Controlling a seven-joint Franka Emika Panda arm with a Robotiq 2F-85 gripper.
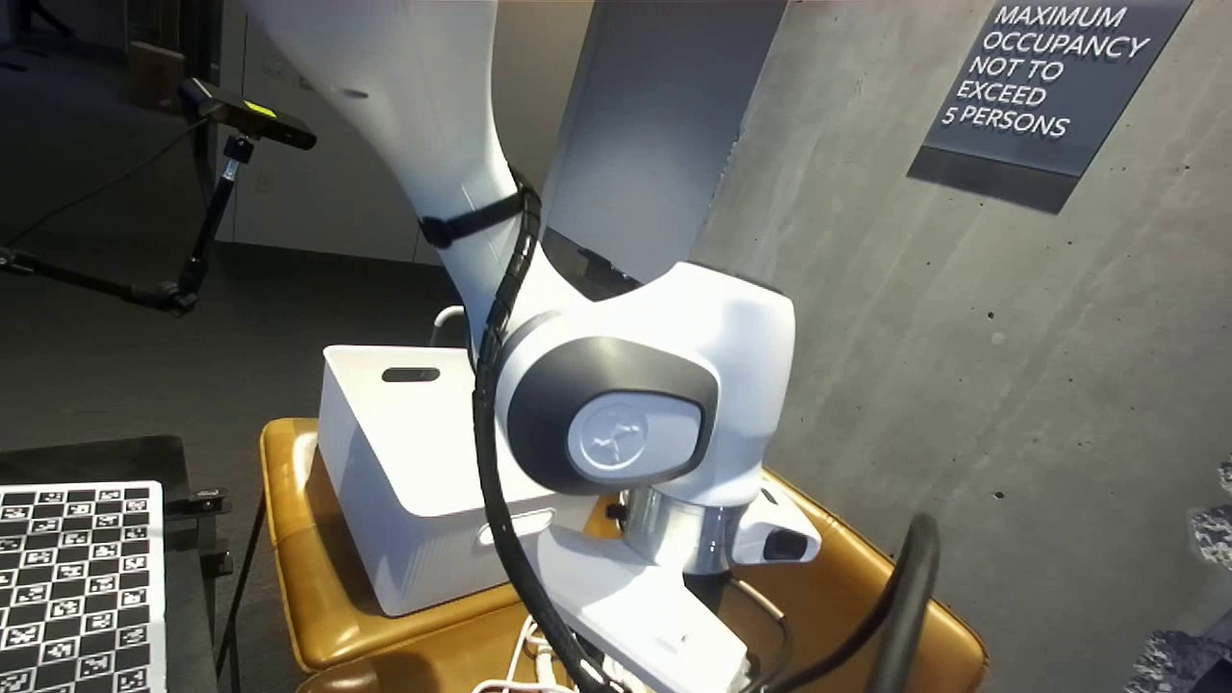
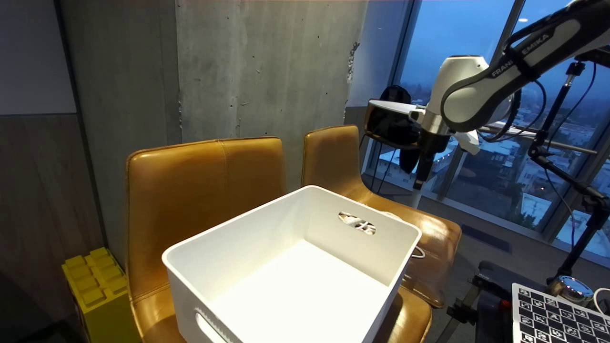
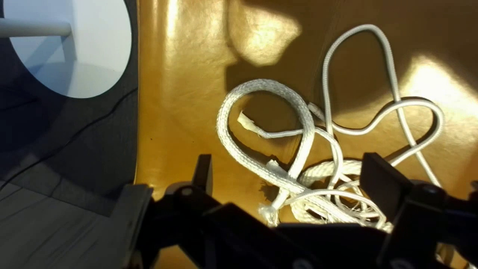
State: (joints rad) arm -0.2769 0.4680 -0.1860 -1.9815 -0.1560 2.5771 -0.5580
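In the wrist view my gripper (image 3: 290, 170) stands open, its dark fingers wide apart with nothing gripped between them. Below and beyond it lies a loose tangle of white rope on a tan leather chair seat (image 3: 179, 119). A thick braided rope (image 3: 261, 84) forms a loop near the middle, and a thinner cord (image 3: 368, 28) curls to the right. The gripper's own body hides the lower part of the pile. In an exterior view the gripper (image 2: 419, 183) points down above the far chair. White cords (image 1: 539, 664) also show at the bottom edge in an exterior view, beneath the arm.
A white open bin (image 2: 228, 229) stands on the nearer tan chair (image 2: 205, 186), beside the ropes. A checkered board (image 1: 77, 587) lies on a dark stand. A camera arm (image 1: 207, 231), a concrete wall (image 1: 914, 385) and a white round base (image 3: 104, 48) surround the area.
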